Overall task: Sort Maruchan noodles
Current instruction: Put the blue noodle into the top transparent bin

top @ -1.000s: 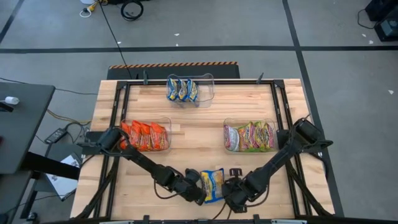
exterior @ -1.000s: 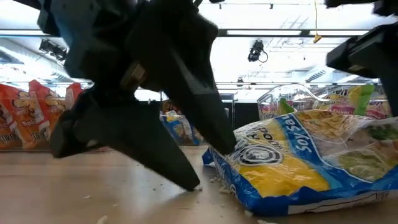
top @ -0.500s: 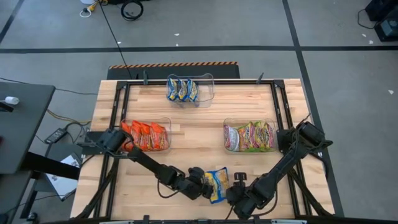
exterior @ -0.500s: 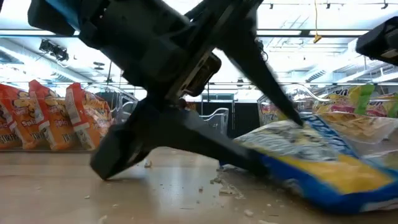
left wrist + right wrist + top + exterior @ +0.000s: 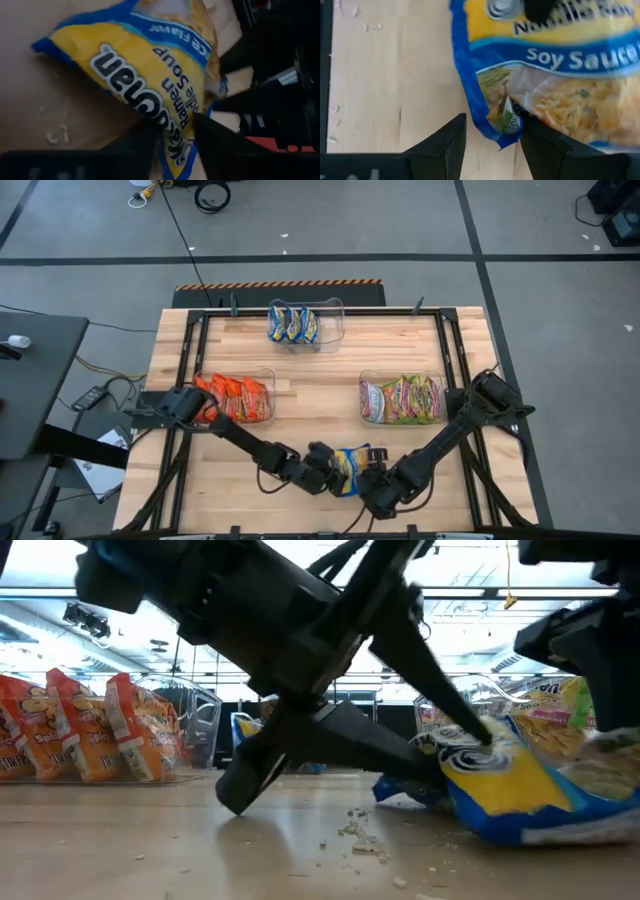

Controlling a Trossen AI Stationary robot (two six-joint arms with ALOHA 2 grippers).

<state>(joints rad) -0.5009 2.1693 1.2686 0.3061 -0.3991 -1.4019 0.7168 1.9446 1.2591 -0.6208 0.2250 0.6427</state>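
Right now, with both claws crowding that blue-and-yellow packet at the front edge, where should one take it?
Grip the blue-and-yellow packet by its thin sealed end seam, coming in low from the left claw side. In the low view that end is raised off the table, so fingers could straddle it. The right claw crowds the other end.

Robot has two arms, both matte black w/ slim straight links between bulkier rounded joint housings. Left arm (image 5: 235, 438) and right arm (image 5: 450, 435) are alike in build; each starts at a chunky dark shoulder block at the table side and narrows toward the wrist. Thin black cable loops show beside the wrist sections in the high view. Left gripper (image 5: 335, 470) and right gripper (image 5: 372, 477) are black, each w/ two flat tapered fingers (image 5: 442, 145) w/ angular wedge-shaped tips. In the low view the left gripper body is boxy, hard-edged, w/ a small pale rectangular patch on one face.
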